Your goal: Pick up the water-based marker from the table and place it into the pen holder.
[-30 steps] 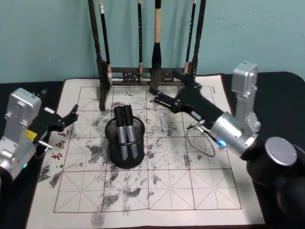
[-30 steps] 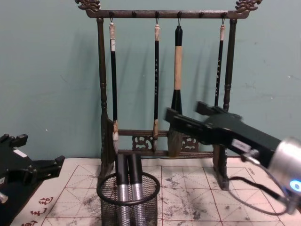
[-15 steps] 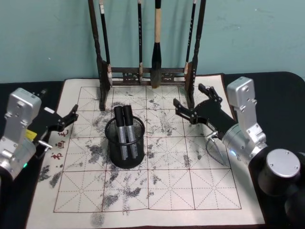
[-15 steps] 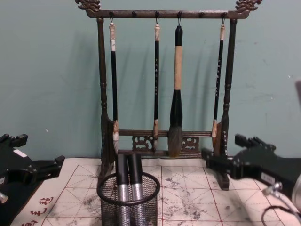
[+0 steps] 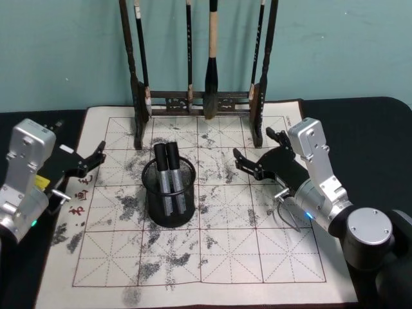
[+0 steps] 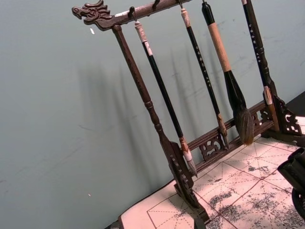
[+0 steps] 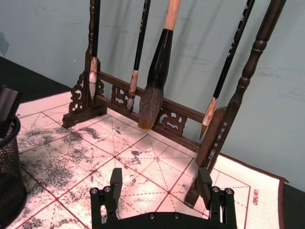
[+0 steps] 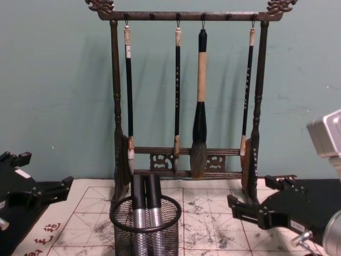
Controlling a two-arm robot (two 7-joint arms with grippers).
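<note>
Ink-stained grid mat (image 5: 225,251), teal wall (image 5: 347,45)

Red characters on mat (image 5: 193,257) left edge, illegible; small red print at right corner (image 7: 256,196), unreadable

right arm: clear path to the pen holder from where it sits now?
Probably yes. The right gripper sits open to the right of the pen holder, with only bare mat between them. The brush rack stands farther back.
</note>
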